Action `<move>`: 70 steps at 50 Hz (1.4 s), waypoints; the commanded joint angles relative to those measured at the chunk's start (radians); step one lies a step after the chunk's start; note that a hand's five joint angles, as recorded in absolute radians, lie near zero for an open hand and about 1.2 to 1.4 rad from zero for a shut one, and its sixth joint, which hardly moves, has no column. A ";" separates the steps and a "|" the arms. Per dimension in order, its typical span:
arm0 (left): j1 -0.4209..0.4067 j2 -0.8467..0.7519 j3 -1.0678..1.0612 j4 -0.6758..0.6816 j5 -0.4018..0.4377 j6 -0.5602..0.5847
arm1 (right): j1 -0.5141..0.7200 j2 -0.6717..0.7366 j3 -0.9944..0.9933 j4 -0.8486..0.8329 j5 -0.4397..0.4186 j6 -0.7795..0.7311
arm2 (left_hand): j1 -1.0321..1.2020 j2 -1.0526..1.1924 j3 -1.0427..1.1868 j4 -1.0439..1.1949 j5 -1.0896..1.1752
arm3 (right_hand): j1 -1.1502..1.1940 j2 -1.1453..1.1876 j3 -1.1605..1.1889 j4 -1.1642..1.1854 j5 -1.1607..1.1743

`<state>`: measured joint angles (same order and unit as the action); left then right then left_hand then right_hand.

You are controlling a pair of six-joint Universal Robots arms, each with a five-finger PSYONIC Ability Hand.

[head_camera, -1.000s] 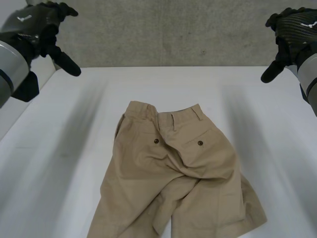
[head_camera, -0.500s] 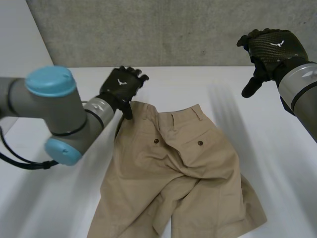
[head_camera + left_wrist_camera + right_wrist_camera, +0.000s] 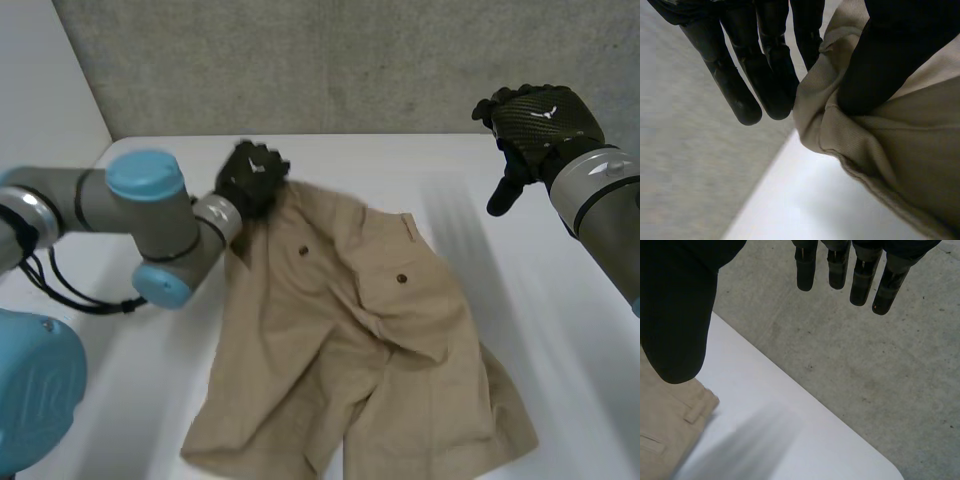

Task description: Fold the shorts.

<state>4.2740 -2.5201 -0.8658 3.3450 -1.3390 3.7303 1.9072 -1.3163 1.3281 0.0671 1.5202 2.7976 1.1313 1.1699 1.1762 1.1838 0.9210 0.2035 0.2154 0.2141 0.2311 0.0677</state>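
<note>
Tan shorts (image 3: 350, 330) lie back pockets up on the white table (image 3: 560, 330), waistband toward the far side and legs toward me. My left hand (image 3: 252, 178) is at the waistband's far left corner, shut on it. In the left wrist view the thumb (image 3: 900, 50) pinches the tan fold (image 3: 875, 145) against the fingers (image 3: 765, 65), and that corner is lifted. My right hand (image 3: 535, 118) hovers open above the table's far right, apart from the cloth. In the right wrist view its fingers (image 3: 840, 267) hang straight, and the waistband's right corner (image 3: 670, 425) lies under the thumb.
A grey wall (image 3: 380, 60) runs behind the table's far edge, and a white panel (image 3: 40, 90) stands at the left. My left arm's elbow (image 3: 150, 230) reaches over the table's left side. Bare table (image 3: 790, 440) lies right of the shorts.
My left hand has closed on the waistband's left corner and lifted it, so the shorts have skewed and stretched. The right hand has barely shifted.
</note>
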 commanded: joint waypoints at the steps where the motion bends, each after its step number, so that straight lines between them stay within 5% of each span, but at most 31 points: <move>1: 0.038 0.151 0.091 0.109 -0.126 -0.003 | 0.000 -0.001 -0.001 0.000 0.000 -0.003 | 0.265 0.226 0.220 0.213 0.301 | -0.029 -0.041 -0.040 -0.057 -0.068; 14: -0.025 0.481 0.070 0.398 -0.127 -0.110 | -0.002 -0.037 -0.009 0.000 0.002 -0.001 | 0.265 0.226 0.220 0.213 0.301 | -0.029 -0.041 -0.040 -0.057 -0.068; 17: -0.069 0.485 0.065 0.407 -0.115 -0.133 | -0.007 -0.049 -0.009 0.000 0.002 -0.003 | 0.265 0.226 0.220 0.213 0.301 | -0.029 -0.041 -0.040 -0.057 -0.068; 25: -0.242 0.390 -0.175 0.395 0.119 -0.145 | -0.011 -0.080 -0.010 0.000 0.002 -0.003 | 0.265 0.226 0.220 0.213 0.301 | -0.029 -0.041 -0.040 -0.057 -0.068; 32: -0.336 0.252 -0.409 0.370 0.146 -0.133 | -0.020 -0.093 -0.007 0.000 0.000 -0.003 | 0.262 0.224 0.218 0.210 0.298 | -0.029 -0.041 -0.040 -0.057 -0.068; 35: -0.365 0.218 -0.473 0.366 0.159 -0.133 | -0.024 -0.093 -0.006 0.000 0.000 -0.003 | -0.051 -0.089 -0.096 -0.103 -0.015 | -0.029 -0.041 -0.040 -0.057 -0.068; 36: -0.385 0.210 -0.516 0.370 0.176 -0.127 | -0.025 -0.093 -0.006 0.000 0.000 -0.003 | -0.459 -0.497 -0.503 -0.511 -0.423 | -0.029 -0.041 -0.040 -0.057 -0.068; 38: -0.391 0.213 -0.532 0.373 0.176 -0.116 | -0.024 -0.093 -0.004 0.000 -0.002 -0.003 | -0.632 -0.671 -0.677 -0.685 -0.597 | -0.029 -0.041 -0.040 -0.057 -0.068; 42: -0.390 0.256 -0.529 0.372 0.173 -0.095 | -0.024 -0.093 0.000 0.000 -0.002 -0.003 | -0.911 -0.950 -0.956 -0.964 -0.876 | -0.029 -0.041 -0.040 -0.057 -0.068; 54: -0.329 0.501 -0.535 0.373 0.144 -0.112 | -0.019 -0.097 -0.003 0.032 -0.005 -0.004 | -0.935 -0.974 -0.980 -0.988 -0.900 | -0.029 -0.041 -0.040 -0.057 -0.068; 63: -0.149 0.613 -0.611 0.294 0.014 -0.228 | -0.007 -0.107 0.003 0.233 -0.098 -0.082 | -0.883 -0.921 -0.927 -0.935 -0.847 | -0.029 -0.041 -0.040 -0.057 -0.068; 70: 0.032 0.632 -0.673 0.039 -0.025 -0.320 | 0.030 -0.097 0.117 0.255 -0.135 -0.092 | -0.833 -0.871 -0.878 -0.885 -0.797 | 0.069 0.057 0.058 0.041 0.030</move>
<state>4.1661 -1.8991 -1.4891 3.5893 -1.3348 3.4835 1.9011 -1.4208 1.3424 0.2976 1.4237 2.7203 0.2248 0.2275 0.2264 0.2221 0.0498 0.2035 0.2155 0.2141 0.2312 0.0677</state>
